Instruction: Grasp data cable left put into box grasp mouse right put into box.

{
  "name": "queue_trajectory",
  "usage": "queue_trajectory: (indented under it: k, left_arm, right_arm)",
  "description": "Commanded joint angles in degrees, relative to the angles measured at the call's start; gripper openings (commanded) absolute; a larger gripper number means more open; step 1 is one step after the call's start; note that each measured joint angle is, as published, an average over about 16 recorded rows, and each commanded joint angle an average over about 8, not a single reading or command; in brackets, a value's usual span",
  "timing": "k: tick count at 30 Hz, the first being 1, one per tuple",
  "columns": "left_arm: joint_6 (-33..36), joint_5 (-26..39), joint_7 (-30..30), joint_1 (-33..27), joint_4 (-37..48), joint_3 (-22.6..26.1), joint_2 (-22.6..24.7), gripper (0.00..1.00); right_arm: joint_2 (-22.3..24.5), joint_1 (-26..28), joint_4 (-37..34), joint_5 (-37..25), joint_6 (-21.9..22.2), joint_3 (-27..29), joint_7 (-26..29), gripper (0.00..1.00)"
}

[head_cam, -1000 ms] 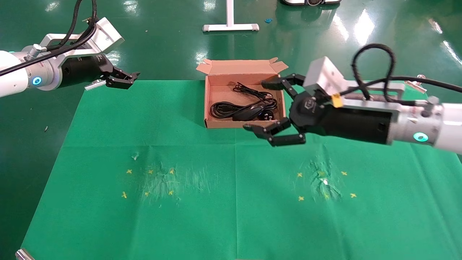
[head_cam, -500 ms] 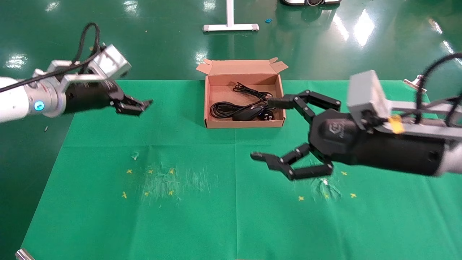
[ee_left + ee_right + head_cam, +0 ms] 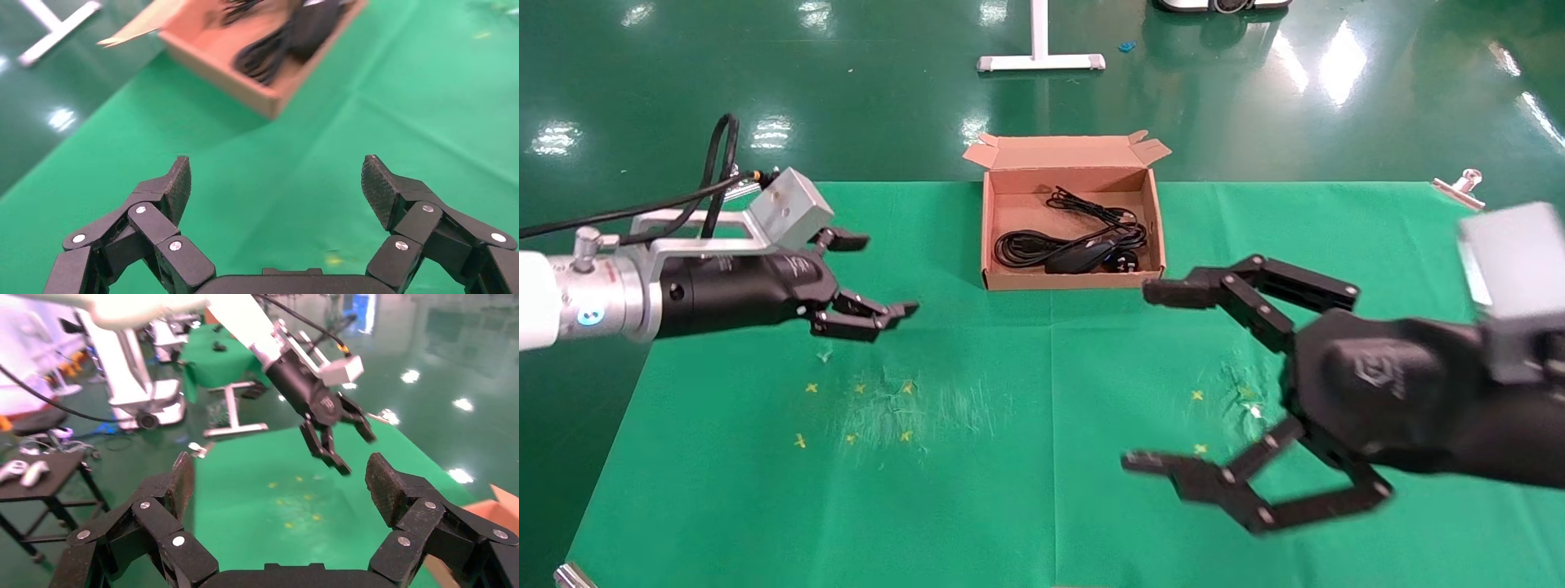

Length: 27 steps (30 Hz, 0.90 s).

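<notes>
While the limp data cable point(image 3: 1065, 230) and smooth, light mouse point(image 3: 1073, 258) lie in the box point(image 3: 991, 237) at upper centre, left pincer point(image 3: 872, 276) and right pincer point(image 3: 1173, 384) hang released, gripping nothing.

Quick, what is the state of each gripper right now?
Left gripper: open, holding nothing, above the green cloth.
Right gripper: wide open, holding nothing, in front of the box.
</notes>
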Motion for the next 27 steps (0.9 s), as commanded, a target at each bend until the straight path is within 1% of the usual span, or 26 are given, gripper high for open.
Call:
queue_trajectory:
  k: [1,27]
  left_arm:
    - [1.5,-2.5,1.3,1.2,-0.4,-1.4,-0.4,1.00]
    - [21.6,-34.8,18.0,17.0,-5.0,-20.3,-5.8,1.00]
  right_arm:
    - [1.0,-0.9,0.7,1.7,-0.9,0.4,0.3,1.00]
    - [1.2,-1.1,0.9,2.3,-1.2,0.4,0.3,1.00]
